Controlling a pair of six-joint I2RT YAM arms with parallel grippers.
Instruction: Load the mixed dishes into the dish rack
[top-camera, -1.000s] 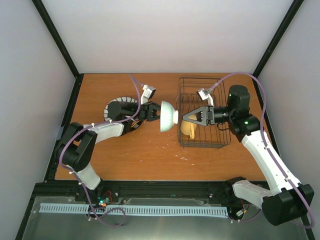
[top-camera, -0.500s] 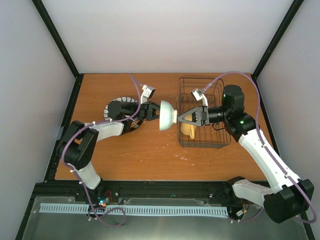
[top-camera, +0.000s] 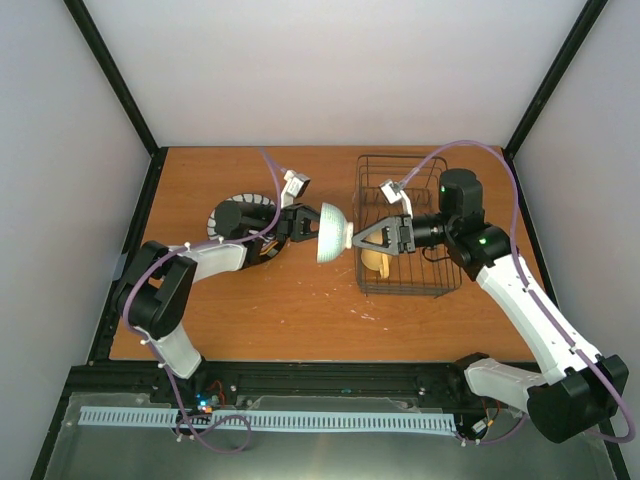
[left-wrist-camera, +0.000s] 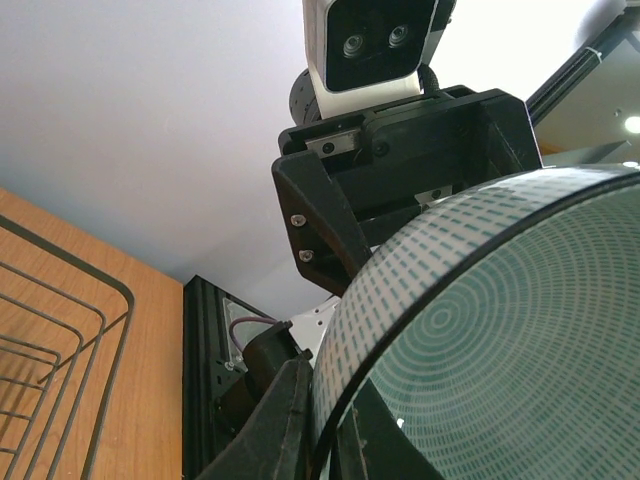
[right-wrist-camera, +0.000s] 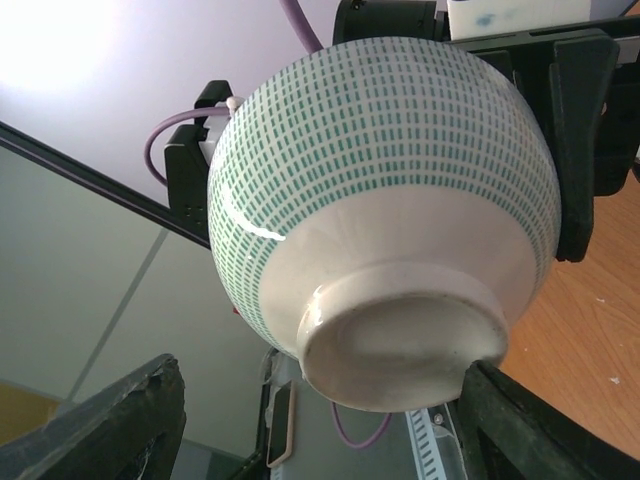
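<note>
My left gripper (top-camera: 312, 225) is shut on the rim of the mint-green bowl (top-camera: 334, 232) and holds it on its side above the table, foot pointing right. The left wrist view shows the rim (left-wrist-camera: 420, 330) pinched between my fingers (left-wrist-camera: 270, 420). My right gripper (top-camera: 360, 239) is open, its jaws either side of the bowl's foot (right-wrist-camera: 400, 335); one finger (right-wrist-camera: 525, 430) is at the foot's edge, the other (right-wrist-camera: 120, 425) is apart. The dish rack (top-camera: 437, 200) stands behind it with the yellow mug (top-camera: 376, 261) inside. The striped plate (top-camera: 232, 206) lies behind my left arm.
The rack's wire corner (left-wrist-camera: 70, 320) shows at the left of the left wrist view. A dark frame (top-camera: 130, 255) runs along the table's left edge. Other plates are hidden from view.
My right gripper has moved slightly left above the rack, up to the bowl's foot. My left gripper has kept the bowl almost still.
</note>
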